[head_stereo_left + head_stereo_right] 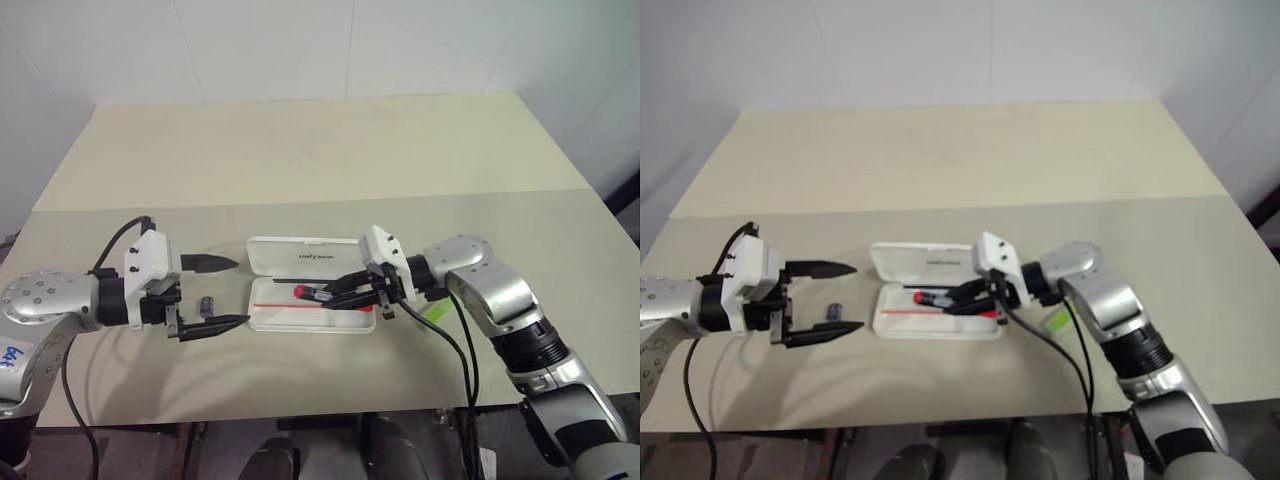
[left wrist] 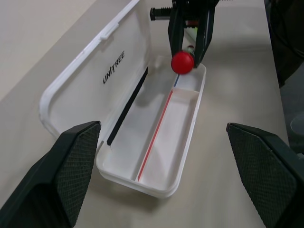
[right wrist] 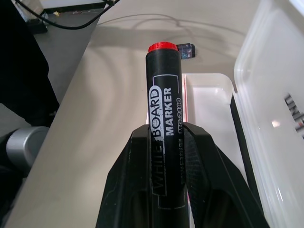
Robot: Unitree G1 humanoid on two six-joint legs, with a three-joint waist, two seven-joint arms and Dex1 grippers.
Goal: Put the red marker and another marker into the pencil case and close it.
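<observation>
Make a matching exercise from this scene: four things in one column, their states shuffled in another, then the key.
1. red marker
2. pencil case
3. left gripper
4. lime-green highlighter

A. lid open on the table
B. jaws wide, nothing between them
C. clamped in the right gripper above the case
D. lying on the table beside the right arm

Pairs: 1-C, 2-A, 3-B, 4-D

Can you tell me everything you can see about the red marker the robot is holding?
The red marker is a slim pen with a dark barrel and a round red end. White letters on its side say "WHITEBOARD MARKER". The right gripper is shut on it, one black finger on each side of the barrel. The marker lies almost level, held just above the tray of the open white pencil case, with its red end pointing toward the left gripper.
</observation>
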